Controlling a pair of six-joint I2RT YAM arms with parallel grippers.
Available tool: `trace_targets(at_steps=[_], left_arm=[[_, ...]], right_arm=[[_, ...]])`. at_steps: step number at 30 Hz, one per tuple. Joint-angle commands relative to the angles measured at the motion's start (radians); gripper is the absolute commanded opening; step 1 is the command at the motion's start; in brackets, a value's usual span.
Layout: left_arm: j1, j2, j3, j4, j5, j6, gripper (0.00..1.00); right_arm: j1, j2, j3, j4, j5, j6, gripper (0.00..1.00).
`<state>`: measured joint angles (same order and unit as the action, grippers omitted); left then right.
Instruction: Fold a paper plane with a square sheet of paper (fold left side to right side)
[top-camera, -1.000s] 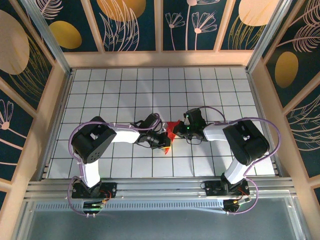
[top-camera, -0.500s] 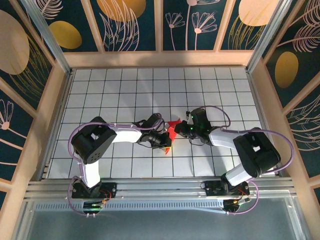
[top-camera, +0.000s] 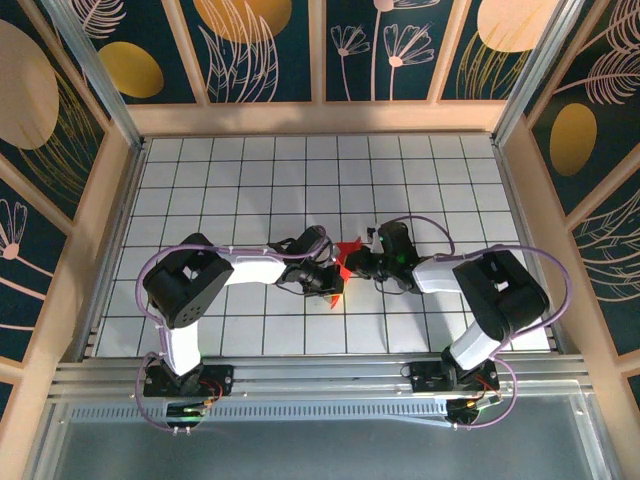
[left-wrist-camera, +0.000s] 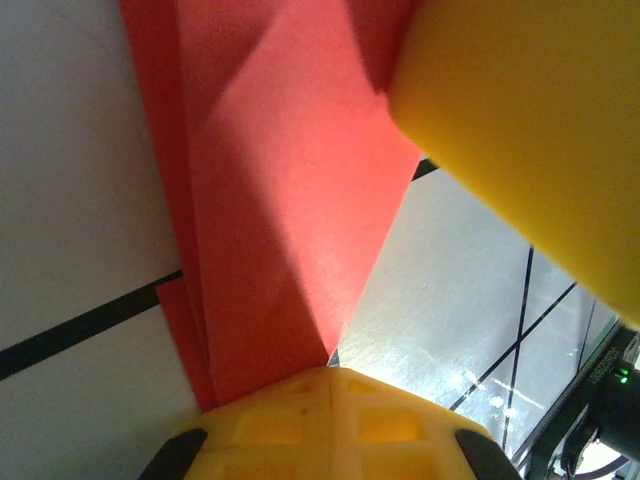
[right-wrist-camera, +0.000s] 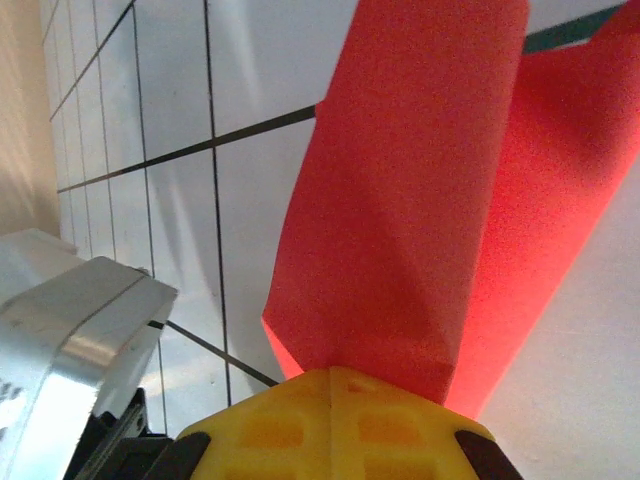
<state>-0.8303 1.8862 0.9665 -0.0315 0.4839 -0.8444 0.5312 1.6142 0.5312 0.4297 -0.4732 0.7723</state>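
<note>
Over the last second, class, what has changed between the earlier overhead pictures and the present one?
The right arm swung its elbow out toward the near right, then came partway back. Its wrist turned a little. The right gripper barely shifted. Nothing was taken hold of or let go. The left gripper held its place, and both stay shut on the partly folded square sheet of paper between them.

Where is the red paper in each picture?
Top view: red paper in the middle of the white tiled table.
Left wrist: red paper at top middle, narrowing towards the bottom.
Right wrist: red paper at upper right, reaching the bottom middle.
Shared landmark: black grid lines.
</note>
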Motion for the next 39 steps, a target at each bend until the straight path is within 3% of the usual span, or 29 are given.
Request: trace_targets(at_steps=[1,21,39], left_arm=[[0.002,0.063,-0.017,-0.137,-0.111,0.016,0.00],[0.000,0.073,-0.012,-0.197,-0.148,0.032,0.00],[0.001,0.066,-0.019,-0.199,-0.154,0.030,0.00]], right_arm=[[0.009,0.030,0.006,0.048,-0.005,-0.003,0.00],[-0.045,0.108,0.055,-0.044,0.019,-0.038,0.00],[-0.209,0.179,0.152,-0.118,-0.016,-0.146,0.00]])
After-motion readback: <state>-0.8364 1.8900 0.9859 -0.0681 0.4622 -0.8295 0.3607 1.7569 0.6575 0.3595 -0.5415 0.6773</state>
